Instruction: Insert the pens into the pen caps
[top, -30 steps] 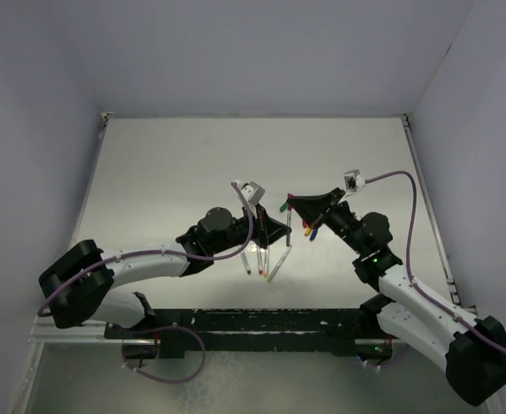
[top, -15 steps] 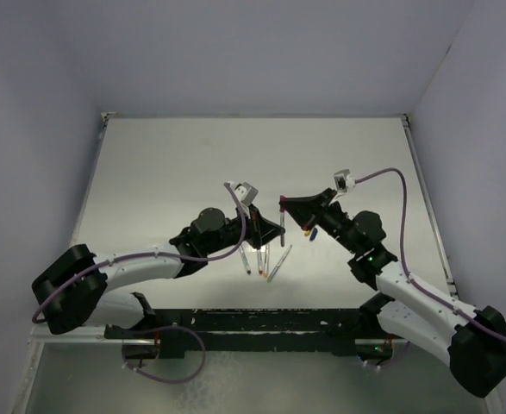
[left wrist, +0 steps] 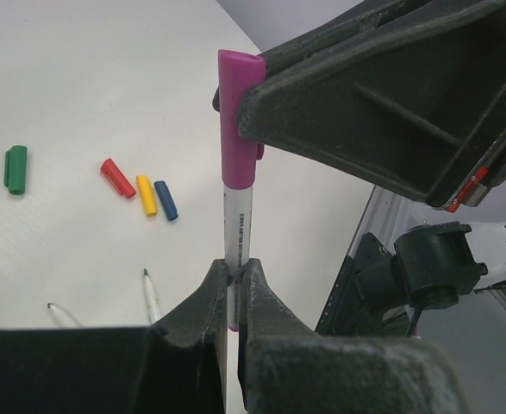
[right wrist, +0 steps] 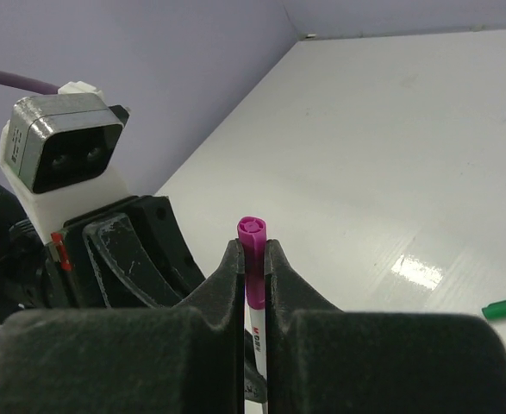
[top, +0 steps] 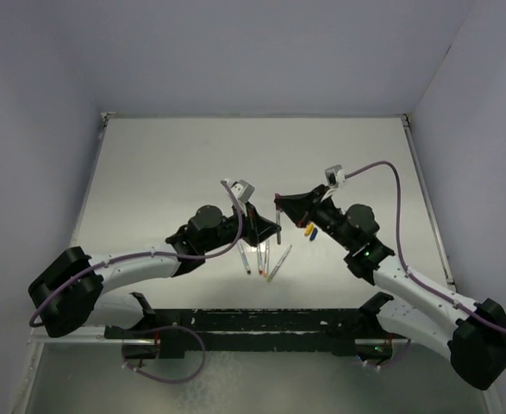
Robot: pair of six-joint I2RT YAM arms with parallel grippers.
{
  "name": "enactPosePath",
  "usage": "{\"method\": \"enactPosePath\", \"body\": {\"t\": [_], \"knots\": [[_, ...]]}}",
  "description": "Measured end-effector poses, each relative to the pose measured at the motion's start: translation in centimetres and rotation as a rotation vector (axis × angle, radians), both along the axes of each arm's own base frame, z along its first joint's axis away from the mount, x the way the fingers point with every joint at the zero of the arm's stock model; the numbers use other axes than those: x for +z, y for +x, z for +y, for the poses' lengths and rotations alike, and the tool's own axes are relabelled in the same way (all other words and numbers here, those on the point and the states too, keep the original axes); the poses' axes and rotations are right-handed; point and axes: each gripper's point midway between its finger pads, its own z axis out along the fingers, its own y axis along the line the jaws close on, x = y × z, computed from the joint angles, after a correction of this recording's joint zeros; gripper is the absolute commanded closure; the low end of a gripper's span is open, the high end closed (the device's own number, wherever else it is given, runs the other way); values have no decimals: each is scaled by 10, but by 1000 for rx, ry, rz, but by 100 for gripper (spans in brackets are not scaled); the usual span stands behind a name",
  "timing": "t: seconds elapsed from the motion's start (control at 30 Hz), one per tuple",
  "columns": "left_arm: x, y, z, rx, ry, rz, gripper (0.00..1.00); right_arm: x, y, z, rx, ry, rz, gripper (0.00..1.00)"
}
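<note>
My left gripper point(left wrist: 235, 267) is shut on the lower barrel of a white pen point(left wrist: 237, 220) and holds it upright above the table. A purple cap point(left wrist: 238, 116) sits over the pen's upper end. My right gripper point(right wrist: 253, 246) is shut on that purple cap point(right wrist: 253, 250), with the barrel point(right wrist: 257, 332) running down between its fingers. In the top view the two grippers meet at mid-table, left point(top: 274, 231) and right point(top: 278, 200). The green point(left wrist: 15, 168), red point(left wrist: 117, 178), yellow point(left wrist: 146, 195) and blue point(left wrist: 165, 200) caps lie on the table. A green-tipped pen point(left wrist: 151, 297) lies nearby.
Three loose pens point(top: 262, 257) lie side by side on the table just below the grippers. The loose caps point(top: 310, 230) lie under the right arm. The left wrist camera point(right wrist: 59, 155) is close in front of the right gripper. The table's walls stand at the back and sides.
Both grippers have shifted a little to the left together. The right gripper with the purple cap now sits right over the pen held by the left gripper.
</note>
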Motion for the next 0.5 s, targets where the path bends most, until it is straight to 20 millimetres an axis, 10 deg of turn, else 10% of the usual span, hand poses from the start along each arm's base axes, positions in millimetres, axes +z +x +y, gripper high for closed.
{"method": "enactPosePath", "body": {"t": [0.3, 0.4, 0.5], "knots": [[2, 26, 15, 116, -10, -3, 100, 14, 7, 16, 31, -120, 19, 35], [-15, 32, 25, 173, 25, 25, 100, 29, 6, 17, 34, -142, -5, 6], [-41, 36, 37, 228, 103, 73, 100, 48, 6, 10, 4, -151, -53, 0]]}}
